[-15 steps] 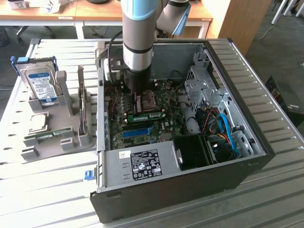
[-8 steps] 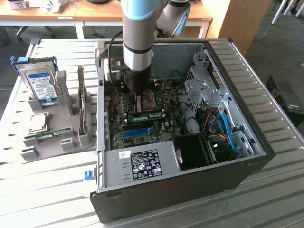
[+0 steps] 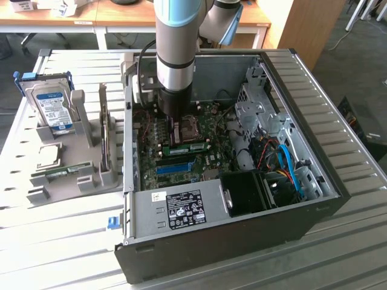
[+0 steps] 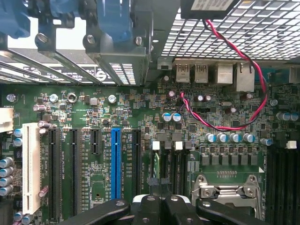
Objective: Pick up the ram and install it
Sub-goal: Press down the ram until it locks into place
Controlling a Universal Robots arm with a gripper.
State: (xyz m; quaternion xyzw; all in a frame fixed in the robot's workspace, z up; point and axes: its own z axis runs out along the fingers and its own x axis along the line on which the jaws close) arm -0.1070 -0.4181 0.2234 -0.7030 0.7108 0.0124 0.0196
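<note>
The arm is built as a thick cylinder; its upper section is capped in pale blue, with a dark grey band beside it; below that a silver-grey metal sleeve is seen, followed by a narrower black cylindrical wrist section; a thin black cable is looped along one side of the sleeve. A second grey joint with a blue cap is seen behind the column. In the wrist view the gripper is shown as black angled linkage bars; these are fastened with small round silver-headed screws; a lighter grey piece is seen between them.
</note>
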